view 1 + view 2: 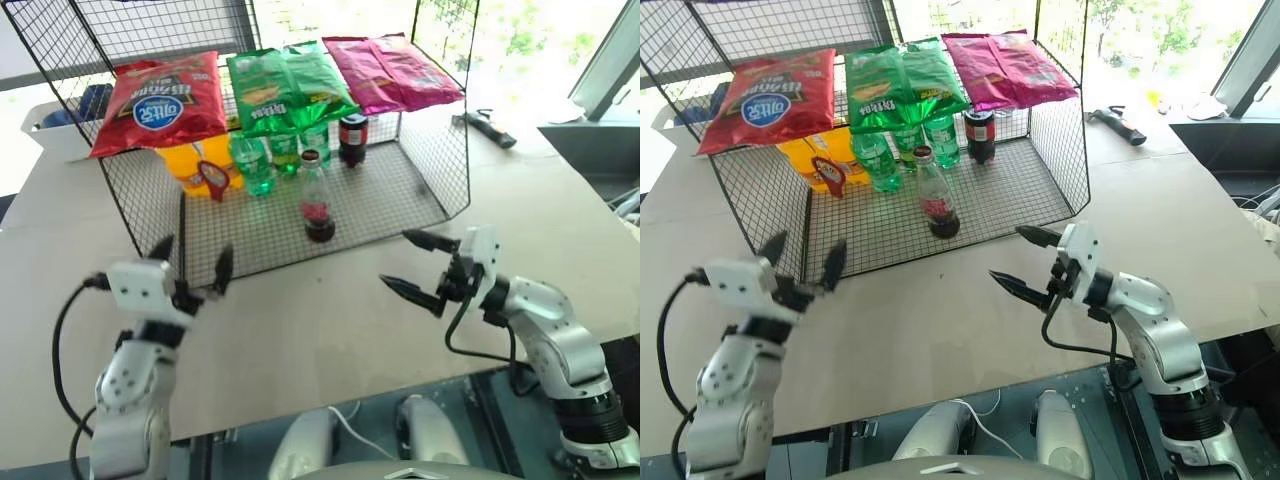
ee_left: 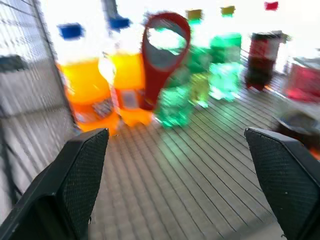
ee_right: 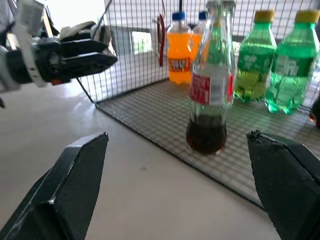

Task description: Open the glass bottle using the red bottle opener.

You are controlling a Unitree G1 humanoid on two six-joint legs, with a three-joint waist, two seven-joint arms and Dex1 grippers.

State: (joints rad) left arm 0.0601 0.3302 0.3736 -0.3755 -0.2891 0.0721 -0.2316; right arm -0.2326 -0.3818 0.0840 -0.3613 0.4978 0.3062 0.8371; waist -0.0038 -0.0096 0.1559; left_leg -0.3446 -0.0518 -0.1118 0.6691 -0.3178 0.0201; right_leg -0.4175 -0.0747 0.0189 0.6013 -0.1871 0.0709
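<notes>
**Both hands open and empty in front of the wire shelf**

Across the sloped top of the wire shelf (image 1: 440,180) lie three snack bags: a red bag (image 1: 160,100) with a blue-and-white round logo, a green bag (image 1: 285,88) and a magenta bag (image 1: 390,72); their lettering cannot be read. Below them, on the shelf's mesh floor, stand orange soda bottles (image 3: 179,47) with blue caps, then green plastic bottles (image 1: 257,165) with green labels, then a dark cola bottle (image 1: 352,138) with a red band.

The red bottle opener (image 1: 215,180) hangs at the shelf's left, in front of the orange bottles, ring head uppermost. The left hand (image 1: 190,262) hovers over the worktop (image 1: 330,330) outside the shelf's front edge, below the opener and well apart from it, fingers spread wide and holding nothing.

The glass bottle (image 1: 318,208) stands upright near the front middle of the mesh floor, red label round its middle, dark liquid low inside. The right hand (image 1: 422,265) is to its right and nearer the robot, apart from it, pointing toward the left hand, fingers equally wide and empty.

The worktop is pale beige board. A dark tool (image 1: 490,127) lies on it beyond the shelf's right end. Bright windows stand behind.
</notes>
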